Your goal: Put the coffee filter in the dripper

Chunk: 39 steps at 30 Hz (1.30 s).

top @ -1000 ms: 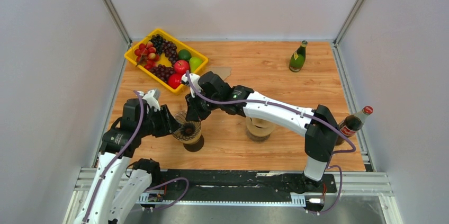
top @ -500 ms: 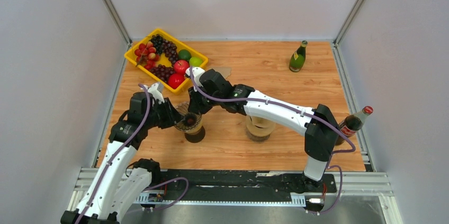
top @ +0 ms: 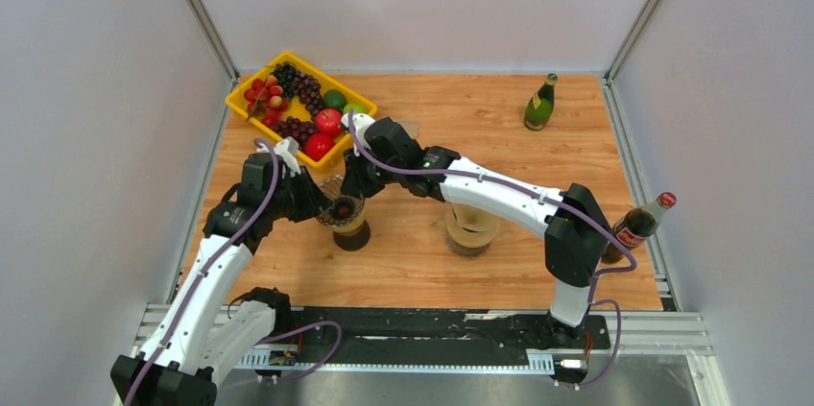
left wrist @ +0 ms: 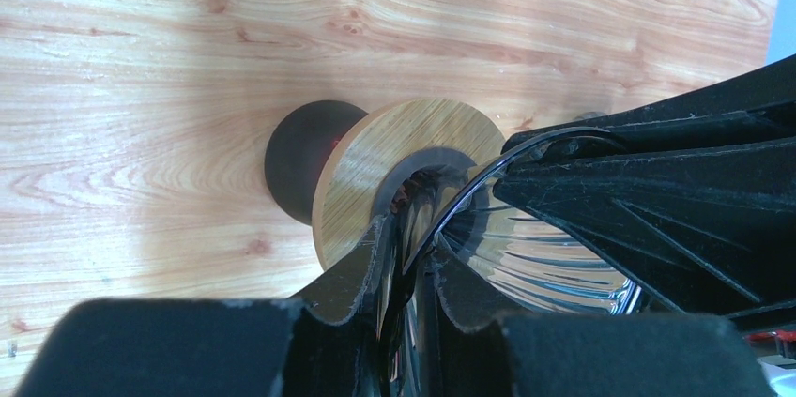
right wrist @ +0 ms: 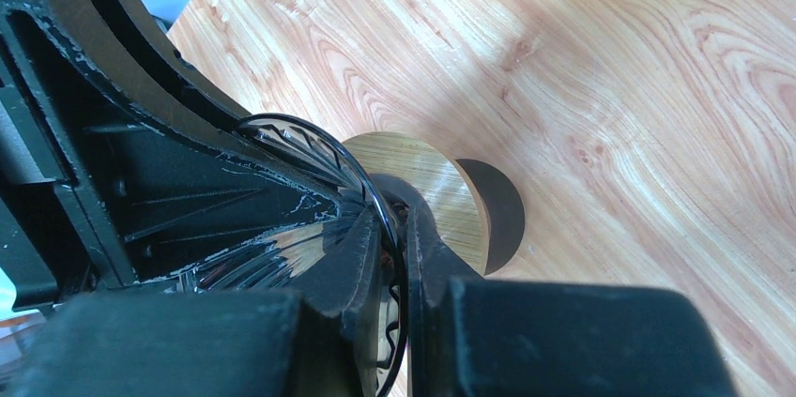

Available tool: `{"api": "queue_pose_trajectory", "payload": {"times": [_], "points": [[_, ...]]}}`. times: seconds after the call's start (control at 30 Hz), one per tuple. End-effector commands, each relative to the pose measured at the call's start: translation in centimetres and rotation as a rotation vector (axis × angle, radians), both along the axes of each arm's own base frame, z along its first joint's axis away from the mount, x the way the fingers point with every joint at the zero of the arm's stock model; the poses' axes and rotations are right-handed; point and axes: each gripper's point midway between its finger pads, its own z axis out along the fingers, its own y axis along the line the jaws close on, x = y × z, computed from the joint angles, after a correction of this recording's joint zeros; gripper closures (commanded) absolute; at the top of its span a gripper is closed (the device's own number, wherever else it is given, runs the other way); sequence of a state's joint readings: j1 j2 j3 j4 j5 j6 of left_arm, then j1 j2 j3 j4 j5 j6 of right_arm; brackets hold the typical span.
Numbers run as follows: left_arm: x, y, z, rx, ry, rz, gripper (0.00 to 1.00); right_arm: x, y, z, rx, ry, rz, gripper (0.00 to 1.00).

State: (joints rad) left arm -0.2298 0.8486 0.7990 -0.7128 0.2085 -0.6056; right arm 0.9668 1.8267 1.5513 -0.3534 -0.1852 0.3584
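The dripper (top: 343, 214), a ribbed clear glass cone with a round wooden collar (left wrist: 404, 148), stands on the table on its dark round base. My left gripper (top: 322, 206) is shut on the left wall of the cone, the glass rim pinched between its fingers (left wrist: 357, 275). My right gripper (top: 350, 190) is shut on the far rim of the same dripper (right wrist: 272, 266). A flat tan paper piece, the coffee filter (top: 411, 127) by its look, lies on the table behind the right gripper, mostly hidden by that arm.
A yellow tray (top: 242, 99) of fruit stands at the back left, close behind the grippers. A round clear vessel with tan contents (top: 470, 230) sits under the right forearm. A green bottle (top: 540, 104) stands back right, a cola bottle (top: 638, 224) at the right edge.
My left gripper has moved in toward the dripper and closed on its glass wall. The dripper and the right gripper have shifted slightly toward the back.
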Motion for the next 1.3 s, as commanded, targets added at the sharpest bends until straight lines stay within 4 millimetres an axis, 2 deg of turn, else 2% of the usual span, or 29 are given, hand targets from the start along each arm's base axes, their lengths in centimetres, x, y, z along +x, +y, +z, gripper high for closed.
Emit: {"api": "queue_pose_trajectory", "payload": {"times": [0.0,0.17,0.23,0.43,0.6,0.7,0.77,0.83,1.0,1.27], "points": [[-3.1,4.3,-5.5,0.205,0.250,0.136,0.91,0.3,-8.0,-12.0,-0.402,0.159,-0.143,1.00],[-3.2,4.6,-6.4,0.222,0.296,0.155,0.93,-0.6,-10.6,-15.4,-0.503,0.174,-0.154,1.00],[-3.4,4.5,-7.0,0.220,0.325,0.165,0.94,-0.2,-11.7,-16.3,-0.548,0.151,-0.196,1.00],[-4.7,4.5,-10.1,0.211,0.446,0.225,0.99,-0.3,-11.7,-16.4,-0.547,0.150,-0.187,1.00],[-4.4,5.0,-9.7,0.227,0.427,0.251,0.95,-0.3,-11.1,-16.1,-0.527,0.156,-0.171,1.00],[-3.5,4.6,-8.2,0.198,0.353,0.239,0.86,0.0,-10.3,-15.0,-0.495,0.149,-0.165,1.00],[-2.8,4.1,-7.3,0.170,0.295,0.217,0.75,0.4,-9.8,-13.8,-0.468,0.131,-0.167,0.98],[-1.7,3.3,-6.1,0.125,0.231,0.189,0.69,0.4,-8.7,-12.5,-0.421,0.134,-0.142,0.97],[-0.5,2.6,-4.4,0.083,0.155,0.170,0.62,0.7,-6.9,-9.9,-0.348,0.117,-0.110,0.91],[0.5,1.9,-3.2,0.046,0.100,0.157,0.57,1.8,-4.8,-6.0,-0.259,0.065,-0.086,0.81]]}}
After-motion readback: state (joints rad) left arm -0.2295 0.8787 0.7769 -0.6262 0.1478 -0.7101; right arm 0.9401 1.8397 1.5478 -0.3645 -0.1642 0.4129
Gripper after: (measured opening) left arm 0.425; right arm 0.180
